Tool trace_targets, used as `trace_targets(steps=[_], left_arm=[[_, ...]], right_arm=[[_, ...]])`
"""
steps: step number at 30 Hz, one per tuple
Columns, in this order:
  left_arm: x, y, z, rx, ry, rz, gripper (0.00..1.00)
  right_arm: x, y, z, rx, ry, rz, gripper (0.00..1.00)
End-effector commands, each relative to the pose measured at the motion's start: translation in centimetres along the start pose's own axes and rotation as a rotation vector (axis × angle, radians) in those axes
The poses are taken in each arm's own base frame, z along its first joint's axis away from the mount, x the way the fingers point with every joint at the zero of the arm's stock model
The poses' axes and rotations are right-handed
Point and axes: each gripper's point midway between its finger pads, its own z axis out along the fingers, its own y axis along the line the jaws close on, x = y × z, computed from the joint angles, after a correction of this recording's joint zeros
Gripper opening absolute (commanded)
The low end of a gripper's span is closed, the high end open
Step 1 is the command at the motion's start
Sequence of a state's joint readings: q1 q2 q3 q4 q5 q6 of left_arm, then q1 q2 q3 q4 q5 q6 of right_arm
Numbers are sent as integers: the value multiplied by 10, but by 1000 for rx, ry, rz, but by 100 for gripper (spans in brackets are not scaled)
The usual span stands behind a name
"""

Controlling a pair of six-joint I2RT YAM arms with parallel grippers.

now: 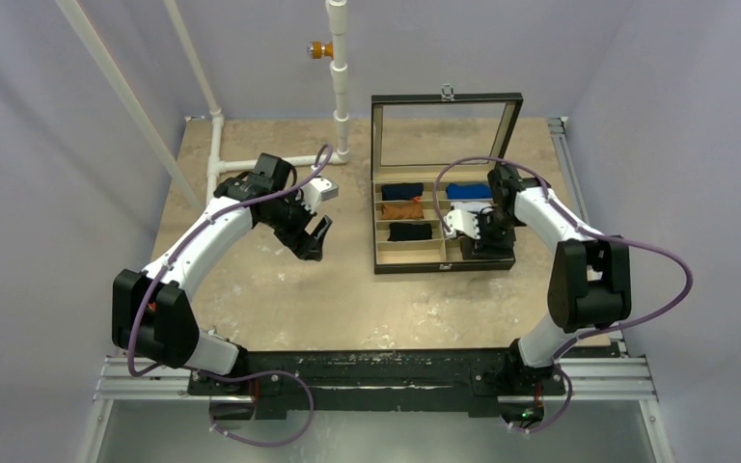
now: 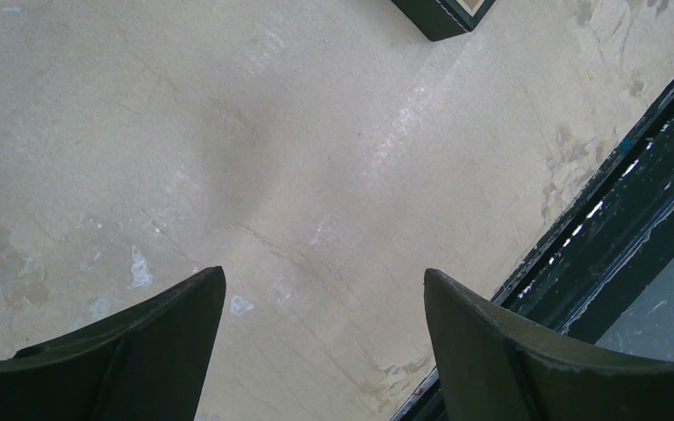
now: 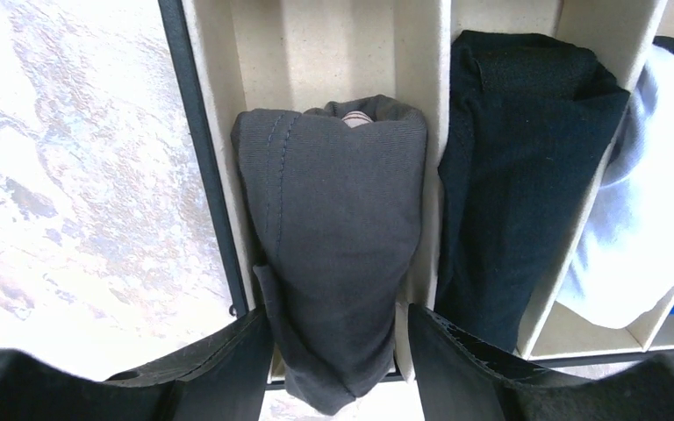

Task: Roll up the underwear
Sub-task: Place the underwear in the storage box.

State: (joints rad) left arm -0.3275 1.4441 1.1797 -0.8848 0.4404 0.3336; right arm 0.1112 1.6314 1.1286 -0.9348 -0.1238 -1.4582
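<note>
My right gripper (image 3: 340, 314) hangs low over a shallow black-framed box (image 3: 206, 158) with pale cardboard dividers. The underwear (image 3: 338, 228), a dark charcoal fabric garment rolled into a snug bundle, lies lengthwise in the end compartment, right against the box's outer wall. A small patch of pale tan shows at its far end, and its near end pokes out past the box's edge. My two dark fingers (image 3: 228, 360) stand apart, one on each side of that near end. I cannot tell whether they are pressing on the cloth or only flanking it.

In the next compartment lies a black rolled fabric garment (image 3: 518, 175), and beyond it a white rolled one (image 3: 641, 237).

From the overhead view, the box's glass lid stands open, and the right gripper sits over the box's near right corner.

My left gripper (image 2: 325, 274) hovers well apart from the box, over the bare, mottled beige tabletop (image 2: 316, 132). Its fingers are spread wide and hold nothing.
</note>
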Motion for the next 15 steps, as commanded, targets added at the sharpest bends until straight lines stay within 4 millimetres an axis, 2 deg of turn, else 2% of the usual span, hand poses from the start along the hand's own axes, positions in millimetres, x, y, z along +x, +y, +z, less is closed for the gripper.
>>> trace_targets(steps=[1,5,8,15], left_arm=[[-12,3,-12,-27,-49,30,82],[-13,3,-12,-27,-53,31,82],[-13,3,-12,-26,-54,31,82],[-13,2,-13,-23,-57,33,82]], right_arm=[[-13,-7,-26,56,-45,-4,59],[-18,-8,-40,79,-68,-3,58],[-20,-10,-46,95,-77,5,53],[-15,-14,-33,81,-56,28,44]])
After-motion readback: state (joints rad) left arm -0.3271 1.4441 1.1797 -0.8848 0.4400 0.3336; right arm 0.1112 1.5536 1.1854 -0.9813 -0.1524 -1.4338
